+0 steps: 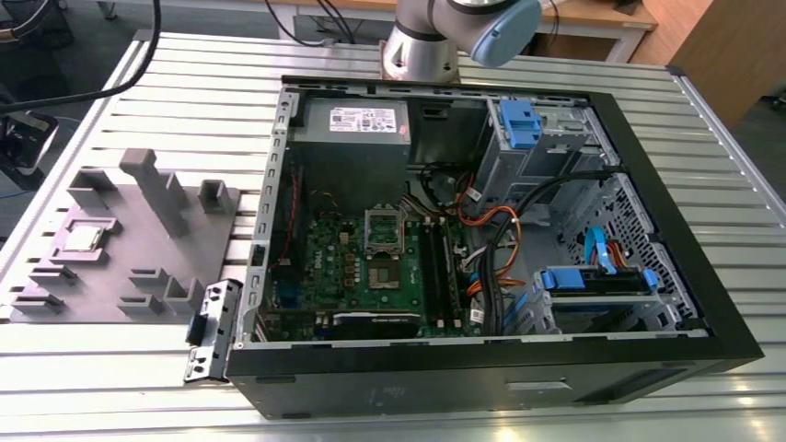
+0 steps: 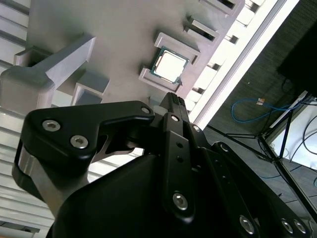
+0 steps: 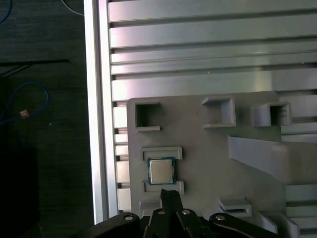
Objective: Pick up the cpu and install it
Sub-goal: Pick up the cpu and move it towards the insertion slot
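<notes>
The cpu [image 1: 84, 238] is a small silvery square chip lying flat in a recess of the grey moulded tray [image 1: 135, 262], at the exterior view's left. Both wrist views show it from above, the cpu [image 2: 169, 66] [image 3: 160, 171] sitting between two low tray ridges. My gripper [image 2: 174, 100] [image 3: 168, 193] hangs above the tray, apart from the chip, its dark fingertips pressed together and holding nothing. The silver socket frame [image 1: 385, 228] with a dark centre sits on the green motherboard inside the open computer case [image 1: 687, 230].
Upright blocks [image 1: 157, 189] rise from the tray near the chip. The tray rests on a slatted metal table [image 1: 160, 101] whose edge [image 3: 101, 124] runs close to the tray. Cables [image 1: 491, 230], blue drive brackets and a power supply [image 1: 356, 124] crowd the case. The arm's base [image 1: 424, 51] stands behind it.
</notes>
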Tool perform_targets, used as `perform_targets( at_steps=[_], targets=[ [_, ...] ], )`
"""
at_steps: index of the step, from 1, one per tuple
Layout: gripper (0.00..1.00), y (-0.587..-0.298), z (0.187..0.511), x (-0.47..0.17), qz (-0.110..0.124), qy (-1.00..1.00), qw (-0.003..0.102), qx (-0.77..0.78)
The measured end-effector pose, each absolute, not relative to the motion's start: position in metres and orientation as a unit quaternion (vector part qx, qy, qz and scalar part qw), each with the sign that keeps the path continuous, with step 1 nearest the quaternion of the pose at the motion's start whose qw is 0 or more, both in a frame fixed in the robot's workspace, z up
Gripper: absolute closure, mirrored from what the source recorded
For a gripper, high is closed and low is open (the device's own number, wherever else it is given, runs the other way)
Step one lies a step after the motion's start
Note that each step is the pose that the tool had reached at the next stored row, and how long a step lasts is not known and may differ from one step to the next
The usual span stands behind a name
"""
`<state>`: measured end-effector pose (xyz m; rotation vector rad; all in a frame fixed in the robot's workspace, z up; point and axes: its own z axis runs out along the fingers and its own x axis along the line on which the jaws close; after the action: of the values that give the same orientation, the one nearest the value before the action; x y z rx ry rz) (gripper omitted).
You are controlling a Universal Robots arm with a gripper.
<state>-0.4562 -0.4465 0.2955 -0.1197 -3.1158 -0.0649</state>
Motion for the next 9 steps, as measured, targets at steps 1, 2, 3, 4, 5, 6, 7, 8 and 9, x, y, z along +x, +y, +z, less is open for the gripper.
perform_targets(
  at_steps=[1, 2, 3, 4, 5, 6, 7, 8, 9],
  targets=[
    [0.89, -0.446, 0.294, -0.456, -0.021, -0.999, 0.011, -0.038],
    [0.89, -0.446, 0.292, -0.456, -0.021, -0.999, 0.011, -0.038],
    [0.89, -0.446, 0.29, -0.456, -0.021, -0.999, 0.011, -0.038],
    [0.89, -0.446, 0.288, -0.456, -0.021, -0.999, 0.011, -0.038],
    [0.89, -0.446, 0.287, -0.456, -0.021, -0.999, 0.011, -0.038],
    [0.89, -0.446, 0.285, -0.456, -0.021, -0.999, 0.011, -0.038],
    [0.89, -0.446, 0.283, -0.456, -0.021, -0.999, 0.011, -0.038],
    [0.89, -0.446, 0.281, -0.456, -0.021, -0.999, 0.011, -0.038],
    [0.89, -0.446, 0.279, -0.456, -0.021, -0.999, 0.011, -0.038]
  ],
)
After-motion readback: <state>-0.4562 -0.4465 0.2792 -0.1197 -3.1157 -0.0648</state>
